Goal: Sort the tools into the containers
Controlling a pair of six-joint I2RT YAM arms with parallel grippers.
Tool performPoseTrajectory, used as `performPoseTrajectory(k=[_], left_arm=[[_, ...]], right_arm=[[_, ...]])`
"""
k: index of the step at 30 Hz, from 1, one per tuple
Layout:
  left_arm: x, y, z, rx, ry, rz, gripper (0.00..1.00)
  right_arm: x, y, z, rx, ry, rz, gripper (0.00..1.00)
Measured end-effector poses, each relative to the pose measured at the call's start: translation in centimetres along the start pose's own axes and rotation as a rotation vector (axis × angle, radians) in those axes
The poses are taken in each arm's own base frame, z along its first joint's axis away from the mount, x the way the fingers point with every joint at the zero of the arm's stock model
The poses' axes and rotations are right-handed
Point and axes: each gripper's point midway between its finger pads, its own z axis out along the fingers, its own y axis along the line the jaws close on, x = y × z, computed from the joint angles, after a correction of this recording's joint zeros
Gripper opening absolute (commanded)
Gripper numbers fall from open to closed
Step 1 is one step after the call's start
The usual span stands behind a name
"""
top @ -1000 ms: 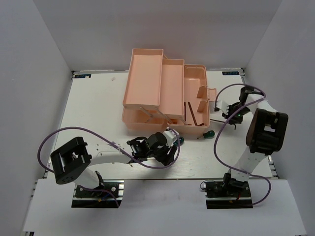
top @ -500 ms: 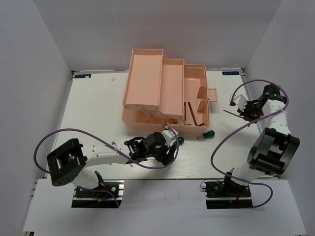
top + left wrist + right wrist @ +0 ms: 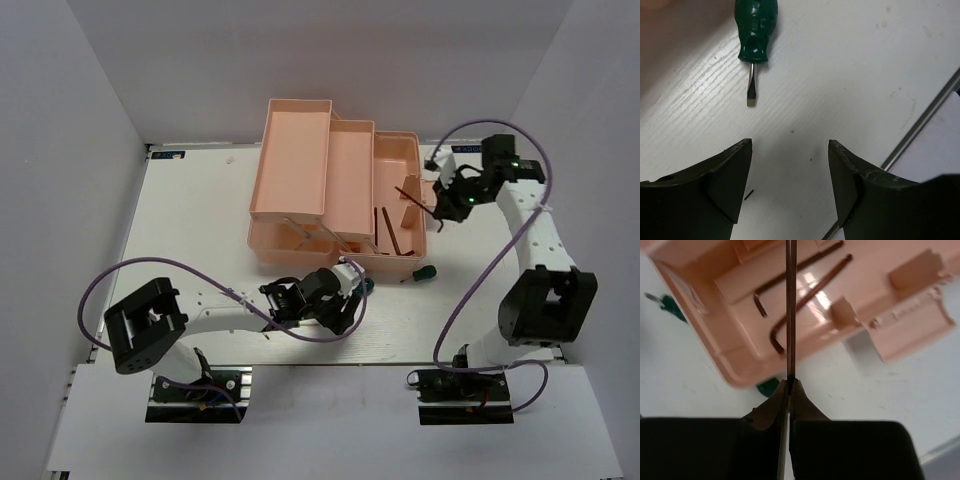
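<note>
Toolbox (image 3: 396, 160): two hex keys (image 3: 396, 238); right tool (image 3: 790, 382) tight on third key (image 3: 790, 315); left tool (image 3: 790, 145) agape.

Bright, even light is washing the table (image 3: 200, 220), casting soft shadows. Glare is glinting inside the toolbox (image 3: 865, 305), which is looking blurred, perhaps from motion.
</note>
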Motion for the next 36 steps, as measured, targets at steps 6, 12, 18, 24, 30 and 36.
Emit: performPoseTrajectory(k=[6, 12, 18, 24, 30, 36], left_arm=[[-1.2, 1.1, 1.7, -0.086, -0.005, 0.021, 0.73], [-3.5, 2.5, 3.1, -0.188, -0.047, 0.064, 0.73], [-3.9, 3.5, 5.6, -0.255, -0.035, 0.111, 0.71], [-3.1, 4.3, 7.5, -0.289, -0.017, 0.145, 0.64], [-3.8, 4.0, 8.6, -0.273, -0.039, 0.167, 0.13], [-3.4, 1.8, 8.0, -0.146, -0.024, 0.206, 0.01]], right_arm=[[-2.1, 1.6, 6.6, -0.082, 0.057, 0.327, 0.0], [-2.9, 1.5, 8.8, -0.017, 0.076, 0.491, 0.6], [-2.7, 1.0, 8.2, 0.069, 0.015, 0.513, 0.2], [-1.4, 1.6, 4.3, 0.165, -0.053, 0.569, 0.68], [-0.3, 1.1, 3.4, 0.183, -0.075, 0.596, 0.41], [3.5, 1.9, 2.4, 0.223, -0.004, 0.643, 0.64]])
